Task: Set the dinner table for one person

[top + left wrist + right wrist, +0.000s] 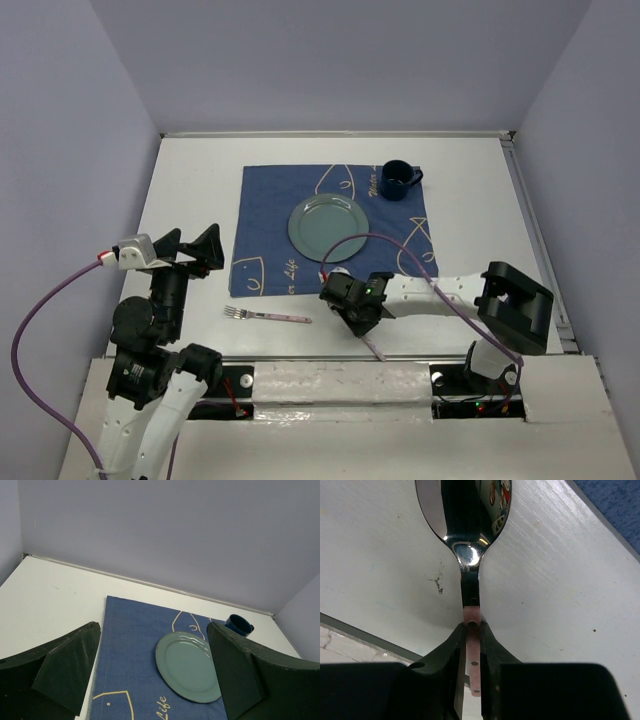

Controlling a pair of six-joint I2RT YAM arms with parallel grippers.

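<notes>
My right gripper is shut on the pink handle of a metal spoon, low over the white dinner table just in front of the blue cloth. The spoon's handle end pokes out toward the near edge. A green plate lies on the cloth, with a dark blue mug at its far right corner. A fork with a pink handle lies on the table left of the right gripper. My left gripper hangs open and empty, left of the cloth.
Pale walls close in the table at the back and both sides. A raised rail runs along the right edge. A purple cable loops over the right arm.
</notes>
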